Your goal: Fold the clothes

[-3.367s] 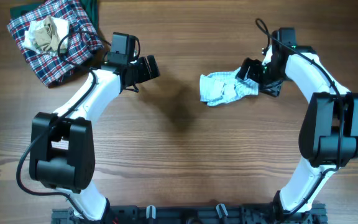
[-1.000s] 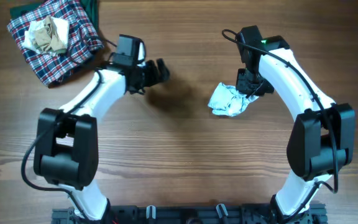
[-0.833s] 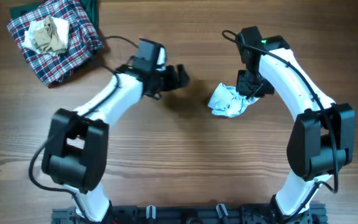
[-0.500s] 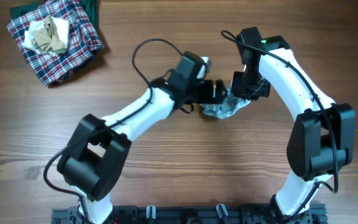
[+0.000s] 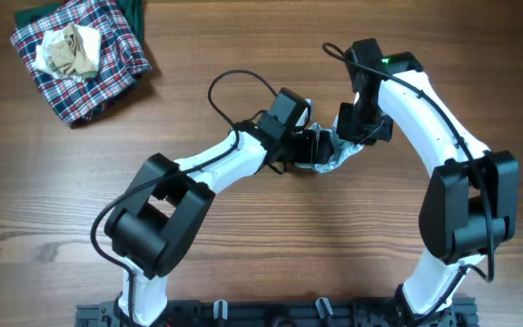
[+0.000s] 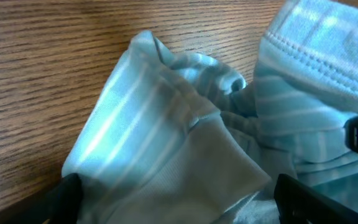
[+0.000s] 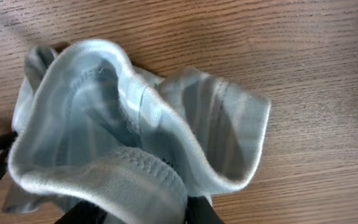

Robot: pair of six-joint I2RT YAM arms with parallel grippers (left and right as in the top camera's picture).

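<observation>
Pants (image 5: 336,160) lie bunched on the table (image 5: 243,245), upper centre overhead, half hidden by both claws; left wrist view shows left claw (image 6: 185,198) spread wide around them; right wrist view shows right claw (image 7: 143,215) pinching their stitched edge.

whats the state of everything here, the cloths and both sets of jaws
striped pants: bunched up, not folded
left jaws: wide open, one on each side of the striped pants
right jaws: shut on a stitched edge of the striped pants
plaid cloth: folded, lying flat, away from both arms
beige cloth: crumpled, lying on top of the plaid cloth
</observation>
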